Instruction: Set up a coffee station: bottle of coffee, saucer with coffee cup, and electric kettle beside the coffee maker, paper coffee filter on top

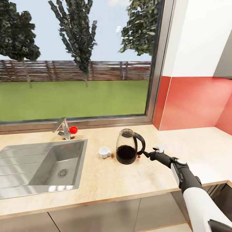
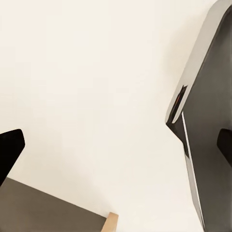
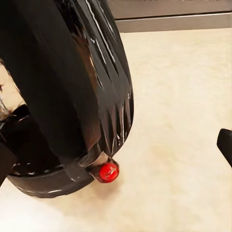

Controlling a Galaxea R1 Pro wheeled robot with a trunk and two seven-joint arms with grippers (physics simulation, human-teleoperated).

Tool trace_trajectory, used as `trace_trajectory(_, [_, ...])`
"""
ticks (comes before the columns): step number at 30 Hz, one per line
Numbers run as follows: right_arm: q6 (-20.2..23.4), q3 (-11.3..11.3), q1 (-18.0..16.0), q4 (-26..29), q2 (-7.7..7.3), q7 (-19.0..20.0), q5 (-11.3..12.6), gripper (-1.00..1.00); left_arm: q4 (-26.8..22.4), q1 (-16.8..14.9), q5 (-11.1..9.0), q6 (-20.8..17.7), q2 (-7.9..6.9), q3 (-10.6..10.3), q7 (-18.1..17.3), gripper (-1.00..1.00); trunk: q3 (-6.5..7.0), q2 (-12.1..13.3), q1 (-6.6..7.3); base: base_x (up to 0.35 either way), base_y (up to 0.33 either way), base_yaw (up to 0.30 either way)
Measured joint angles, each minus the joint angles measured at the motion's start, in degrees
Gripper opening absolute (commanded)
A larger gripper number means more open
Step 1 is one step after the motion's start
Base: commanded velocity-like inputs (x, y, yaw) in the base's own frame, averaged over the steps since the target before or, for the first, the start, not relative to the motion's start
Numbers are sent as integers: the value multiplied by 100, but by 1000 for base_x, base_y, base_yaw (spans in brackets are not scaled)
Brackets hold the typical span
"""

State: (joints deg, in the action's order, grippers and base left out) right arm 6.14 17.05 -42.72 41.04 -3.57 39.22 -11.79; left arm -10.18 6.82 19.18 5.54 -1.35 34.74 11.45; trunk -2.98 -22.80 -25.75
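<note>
Kitchen scene, head view. A large window [image 1: 77, 61] looks onto lawn, trees and a fence; a red backsplash [image 1: 193, 103] meets it at the right. Below runs a light wooden countertop [image 1: 106, 180] with an inset steel sink [image 1: 42, 164] and a faucet [image 1: 64, 129] bearing a red knob. The electric kettle [image 1: 129, 147], glass-bodied with a dark base and black handle, stands upright on the countertop right of the sink. A small white coffee cup [image 1: 104, 152] sits upright just beside it, on the sink side, apart from the kettle. The right arm reaches in from the lower right; the right gripper [image 1: 147, 154] sits at the kettle's handle base. In the right wrist view the kettle [image 3: 67, 96] and its red switch [image 3: 108, 171] loom close, with fingers spread wide and touching nothing. The left gripper [image 2: 116, 150], seen in the left wrist view, is likewise spread and empty, before a pale surface.
</note>
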Motion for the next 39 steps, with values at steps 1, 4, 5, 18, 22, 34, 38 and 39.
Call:
trace_trajectory(1, [0,0,-1,0,0,0,0,100,0,-1,0,0,0,0,0,100,0,0,0,2,0,0])
trace_trajectory(4, [2,0,-1,0,0,0,0,100,0,-2,0,-2,1,-1,0,100,0,0,0,39,2,0])
trace_trajectory(5, [4,0,0,0,0,0,1,100,0,-2,0,-3,1,-1,0,100,0,0,1,80,15,0])
trace_trajectory(18, [17,-5,2,-4,0,0,-5,100,-1,0,-8,0,-7,21,18,100,0,0,0,40,58,0])
trace_trajectory(22, [17,-9,3,-7,1,0,-6,100,-1,-2,-8,0,-8,25,17,100,0,0,0,1,109,0])
trace_trajectory(34, [18,-9,2,-9,8,0,-6,100,0,-2,-8,0,-8,26,9,100,0,0,0,0,11,0])
trace_trajectory(38, [18,-9,2,-9,8,0,-6,100,0,0,-9,0,-8,35,9,100,0,0,0,25,0,0])
trace_trajectory(39, [18,-9,4,-7,9,0,-6,100,0,-2,-9,0,-13,45,9,100,0,0,1,49,0,0])
